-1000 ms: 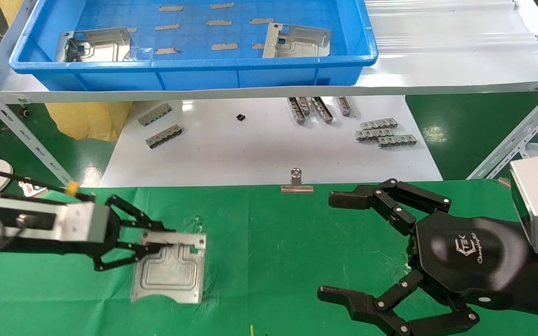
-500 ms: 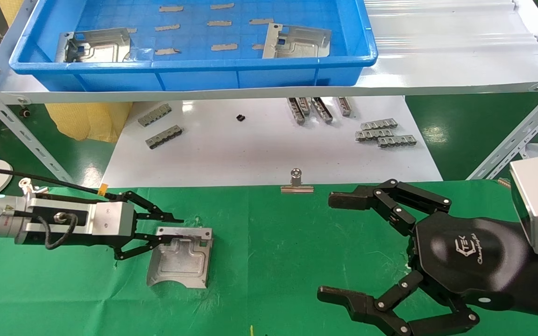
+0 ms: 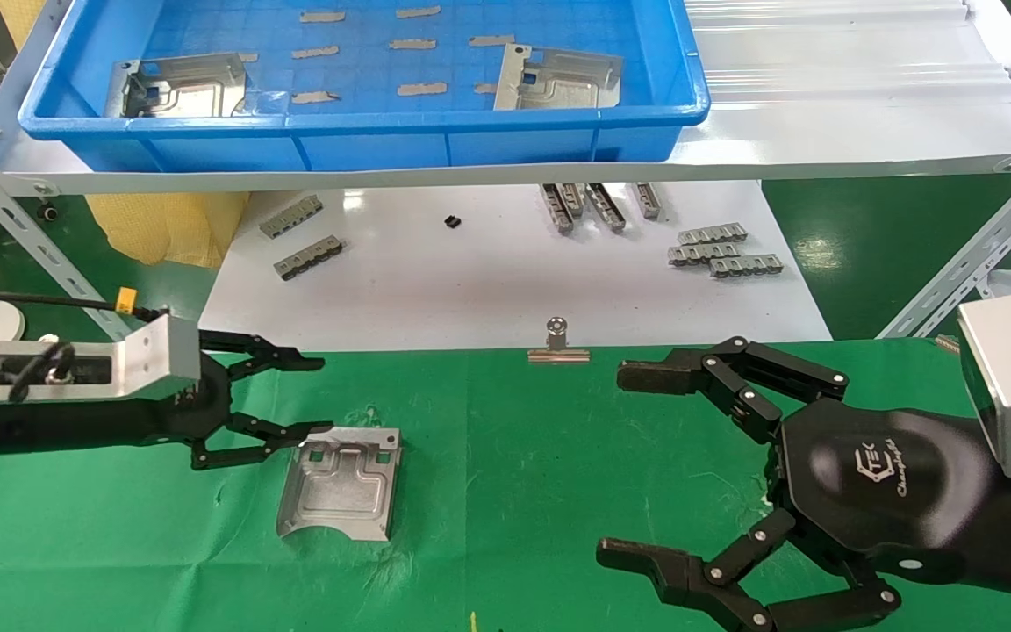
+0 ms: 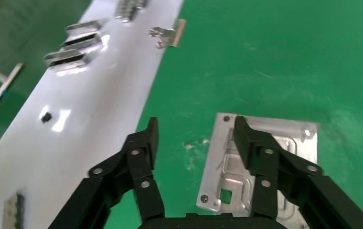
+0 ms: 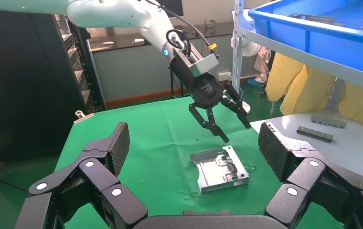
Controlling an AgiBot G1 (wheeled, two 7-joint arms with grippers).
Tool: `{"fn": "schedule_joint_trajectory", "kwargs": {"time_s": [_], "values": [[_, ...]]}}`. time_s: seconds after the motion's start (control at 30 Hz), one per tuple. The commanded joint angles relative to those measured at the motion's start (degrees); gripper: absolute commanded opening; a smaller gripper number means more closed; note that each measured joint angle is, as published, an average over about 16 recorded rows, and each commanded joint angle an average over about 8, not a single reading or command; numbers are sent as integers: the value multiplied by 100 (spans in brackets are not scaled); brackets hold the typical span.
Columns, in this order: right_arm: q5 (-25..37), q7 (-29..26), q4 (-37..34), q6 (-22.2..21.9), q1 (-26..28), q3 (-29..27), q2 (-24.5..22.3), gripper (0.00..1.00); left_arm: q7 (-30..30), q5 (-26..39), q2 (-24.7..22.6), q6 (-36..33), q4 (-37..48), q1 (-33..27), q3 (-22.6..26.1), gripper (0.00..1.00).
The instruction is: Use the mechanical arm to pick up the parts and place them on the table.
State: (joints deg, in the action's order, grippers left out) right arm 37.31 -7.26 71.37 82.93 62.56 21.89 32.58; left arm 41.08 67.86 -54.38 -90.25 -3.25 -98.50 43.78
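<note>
Left hand (image 3: 317, 395) spread above plate (image 3: 340, 482) flat on bench (image 3: 514, 456); judge it stiff, slick; I'd pinch bent edge. Right hand (image 3: 637, 461) spread, idle.

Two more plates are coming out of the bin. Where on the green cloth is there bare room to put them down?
The green cloth is bare between the placed plate and the right gripper, below the binder clip. The front strip under the plate is bare too. It is bare, but for the plate, around the open left gripper, lifted beside the plate's far-left corner.
</note>
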Motion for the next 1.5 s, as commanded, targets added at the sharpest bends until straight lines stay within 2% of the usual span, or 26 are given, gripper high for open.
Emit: {"fn": "schedule_joint_trajectory", "kwargs": {"time_s": [0.03, 0.47, 1.5], "values": [[0, 0, 0, 0, 0, 0, 0, 100, -123, -120, 28, -5, 130, 43, -71, 100], [0, 0, -1, -1, -1, 0, 0, 100, -293, -218, 103, 17, -160, 188, -175, 100], [0, 0, -1, -1, 0, 0, 0, 100, -2888, -1482, 1076, 250, -3807, 2048, -1555, 100]]}}
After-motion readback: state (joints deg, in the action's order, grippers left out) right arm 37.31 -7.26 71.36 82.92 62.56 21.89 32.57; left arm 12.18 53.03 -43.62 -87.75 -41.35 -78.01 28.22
